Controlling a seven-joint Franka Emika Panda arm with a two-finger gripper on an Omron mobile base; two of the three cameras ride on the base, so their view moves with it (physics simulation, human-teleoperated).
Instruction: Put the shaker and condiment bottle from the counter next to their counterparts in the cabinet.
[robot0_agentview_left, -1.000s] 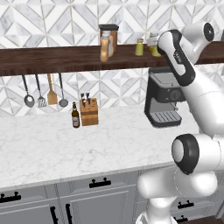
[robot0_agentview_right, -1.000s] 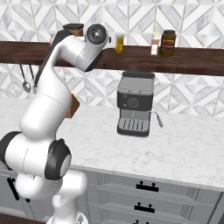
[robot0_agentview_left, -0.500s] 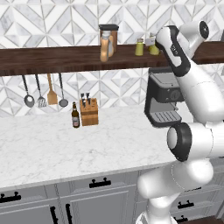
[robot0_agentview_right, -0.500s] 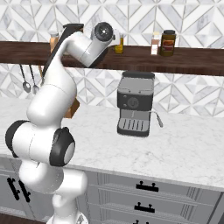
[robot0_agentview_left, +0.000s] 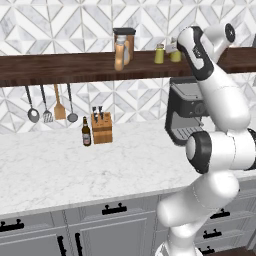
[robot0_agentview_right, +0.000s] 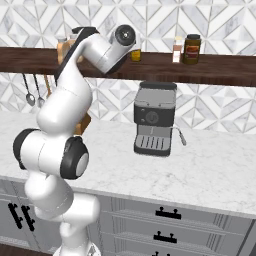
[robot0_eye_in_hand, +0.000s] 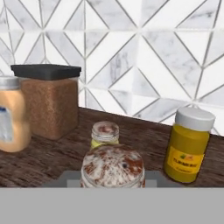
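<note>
My gripper (robot0_eye_in_hand: 113, 183) is shut on the shaker (robot0_eye_in_hand: 113, 166), whose speckled silver cap sits close at the bottom of the hand view, just above the cabinet (robot0_eye_in_hand: 144, 135), a dark wooden shelf. Its twin shaker (robot0_eye_in_hand: 105, 133) (robot0_agentview_left: 159, 53) stands on the shelf right behind it. To the left, a peach-orange condiment bottle (robot0_eye_in_hand: 11, 116) (robot0_agentview_left: 119, 56) stands on the shelf beside a dark-lidded jar (robot0_eye_in_hand: 50, 100). In the right base view the white arm hides my fingers and the held shaker.
A yellow bottle with a white cap (robot0_eye_in_hand: 189, 146) (robot0_agentview_right: 136, 54) stands on the shelf right of the twin shaker. An espresso machine (robot0_agentview_left: 187, 117) sits on the counter under the shelf. A knife block (robot0_agentview_left: 101, 129), a beer bottle (robot0_agentview_left: 86, 132) and hanging utensils (robot0_agentview_left: 50, 105) lie left.
The arm has turned at its upper joints and carried the hand a little along the shelf. The things on the shelf have not moved.
</note>
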